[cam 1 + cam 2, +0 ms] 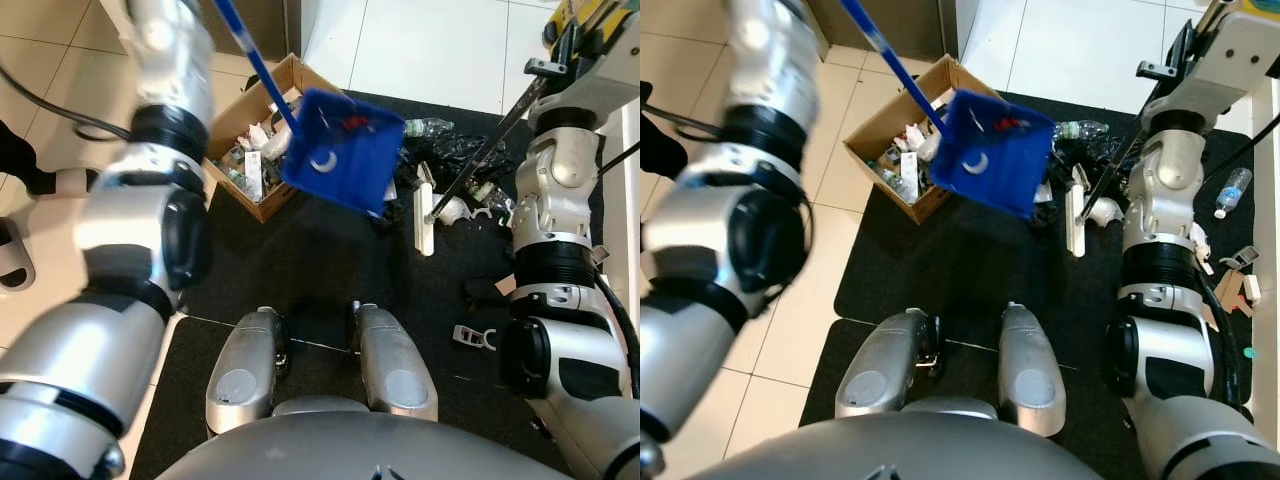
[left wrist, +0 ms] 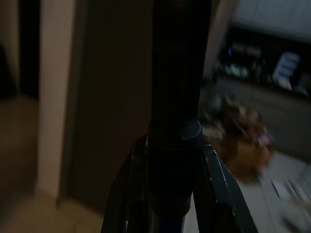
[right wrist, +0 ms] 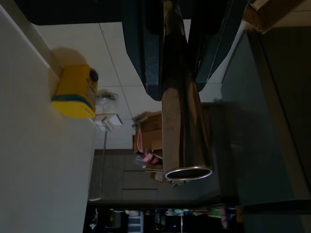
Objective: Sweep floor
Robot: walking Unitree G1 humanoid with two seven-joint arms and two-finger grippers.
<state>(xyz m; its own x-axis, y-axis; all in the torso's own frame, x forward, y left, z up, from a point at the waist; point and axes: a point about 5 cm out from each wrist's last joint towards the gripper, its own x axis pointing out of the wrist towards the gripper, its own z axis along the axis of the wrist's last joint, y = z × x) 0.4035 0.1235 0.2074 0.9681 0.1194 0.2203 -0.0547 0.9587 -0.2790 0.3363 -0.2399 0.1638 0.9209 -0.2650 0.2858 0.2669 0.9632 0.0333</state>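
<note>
The right gripper clamps the broom handle, its head resting on the dark mat; the left gripper grips the dustpan handle, dustpan tilted beside the cardboard box — litter could miss the box and spill back

No legible text, brand, number or sign appears: markings on the litter in the cardboard box at 11 o'clock are too small to read.

Head views bright, evenly lit; left arm motion-blurred. Wrist views dim, left one soft, murky.
</note>
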